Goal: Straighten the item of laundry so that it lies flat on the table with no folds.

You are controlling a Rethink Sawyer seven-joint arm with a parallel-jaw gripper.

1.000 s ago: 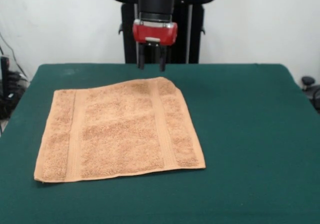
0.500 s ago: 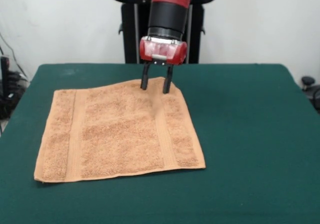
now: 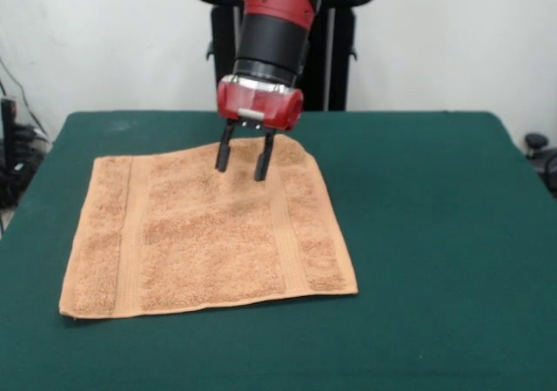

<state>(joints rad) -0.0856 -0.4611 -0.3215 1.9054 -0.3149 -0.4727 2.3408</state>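
Towel [image 3: 204, 230], orange-tan and fuzzy, lies spread out on the green table [image 3: 435, 234], on the left part of it. It looks almost flat. Two flat bands run down it, one near each side. Its far right corner bumps up a little. The red and black arm comes down from above. The hand [image 3: 241, 161] is open, with its two dark fingers [image 3: 223, 154] apart, and it holds nothing. The fingertips are over the far part of the towel, near the right band.

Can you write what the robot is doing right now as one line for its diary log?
end effector: open, over towel's far part | towel: spread on green table | far corner: looks slightly rumpled
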